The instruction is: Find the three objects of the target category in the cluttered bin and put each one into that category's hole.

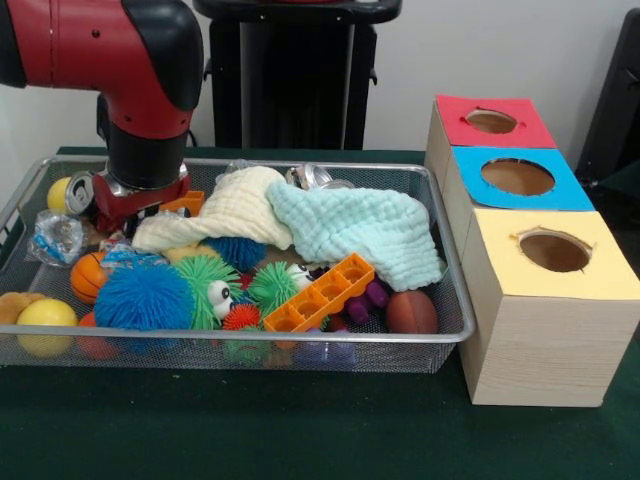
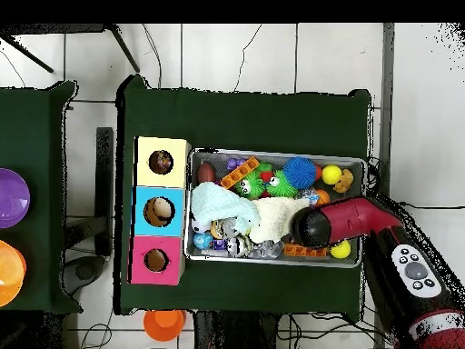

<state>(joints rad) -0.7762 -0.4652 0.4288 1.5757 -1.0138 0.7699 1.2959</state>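
**Operator:** Where is the arm working, and what is the gripper [image 1: 140,205] doing?

**Technician:** The arm is reaching down into the far left corner of the bin [image 1: 250,345], beside a crushed can [image 1: 78,190] and a yellow ball [image 1: 58,193]. The wrist is blocking the fingers in both views, so I cannot tell how far they are open, or whether they are holding anything.

**Operator:** Where are the knotted cloth toys?

**Technician:** None is showing plainly. They are probably lying under the clutter — the search is likely at an early stage.

**Operator:** How should the step be done?

**Technician:** Probing gently is advisable, shifting covers aside rather than pressing down through the mesh.

**Operator:** What is standing in the way?

**Technician:** A cream cloth [image 1: 225,212] and a mint cloth [image 1: 365,228] are covering the middle of the bin. A blue spiky ball [image 1: 143,297], green spiky balls [image 1: 272,285], an orange block tray [image 1: 320,293], a small basketball [image 1: 88,275] and a brown football [image 1: 411,312] are crowding the near side. The three wooden boxes [image 1: 540,300] are standing just beside the bin's right end.
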